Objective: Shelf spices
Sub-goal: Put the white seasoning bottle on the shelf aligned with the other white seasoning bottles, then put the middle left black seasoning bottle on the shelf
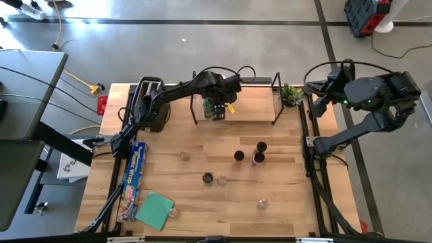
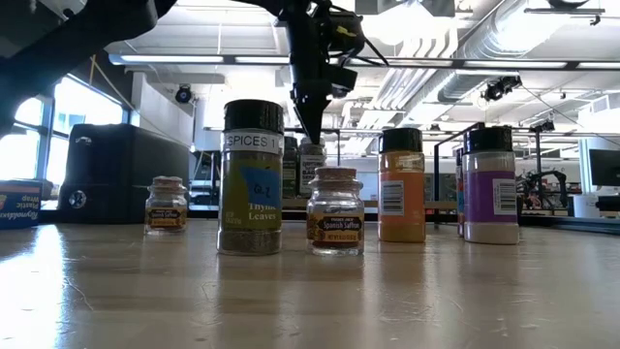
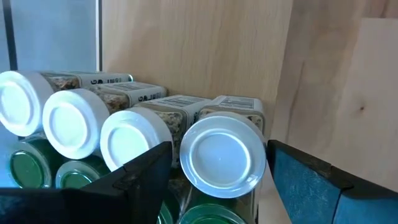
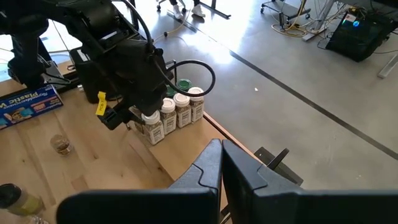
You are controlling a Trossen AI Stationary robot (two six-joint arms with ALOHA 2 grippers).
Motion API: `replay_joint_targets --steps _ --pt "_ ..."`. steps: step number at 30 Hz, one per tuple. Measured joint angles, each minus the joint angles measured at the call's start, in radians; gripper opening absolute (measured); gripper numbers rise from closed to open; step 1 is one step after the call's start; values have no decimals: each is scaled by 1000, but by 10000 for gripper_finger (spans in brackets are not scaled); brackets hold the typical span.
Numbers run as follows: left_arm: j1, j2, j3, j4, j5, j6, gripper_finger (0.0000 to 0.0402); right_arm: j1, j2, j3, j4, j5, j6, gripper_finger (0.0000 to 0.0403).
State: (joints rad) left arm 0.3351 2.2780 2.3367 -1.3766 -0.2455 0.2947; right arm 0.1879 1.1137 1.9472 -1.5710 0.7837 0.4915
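Note:
The shelf (image 1: 250,111) stands at the table's far edge. On its left end a row of white-topped spices (image 4: 177,112) stands upright, with green-topped ones (image 3: 28,168) beside them. My left gripper (image 3: 219,148) points steeply down over this row. It is open, one finger on each side of the endmost white-topped jar (image 3: 221,155). Several loose spices stand on the table, among them a thyme jar (image 2: 252,179) and a saffron jar (image 2: 335,211). My right gripper (image 4: 221,152) is shut, held high at the table's right edge.
A black toaster (image 1: 152,104) stands left of the shelf, and a small plant (image 1: 291,93) right of it. A plastic wrap box (image 1: 135,179) and a green cloth (image 1: 154,209) lie at the near left. Loose jars dot the table's middle (image 1: 238,156).

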Motion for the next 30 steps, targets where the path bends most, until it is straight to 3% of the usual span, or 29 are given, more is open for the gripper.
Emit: replay_joint_targets --steps 14,24,30 --pt "-61 -51 18 -10 4 -31 262 0 0 0 0 0 -2 5" --pt "-39 -173 19 21 -79 -136 262 0 0 0 0 0 -1 5" --pt "-19 -278 19 45 13 -222 262 10 -5 -19 4 -51 -13 5"
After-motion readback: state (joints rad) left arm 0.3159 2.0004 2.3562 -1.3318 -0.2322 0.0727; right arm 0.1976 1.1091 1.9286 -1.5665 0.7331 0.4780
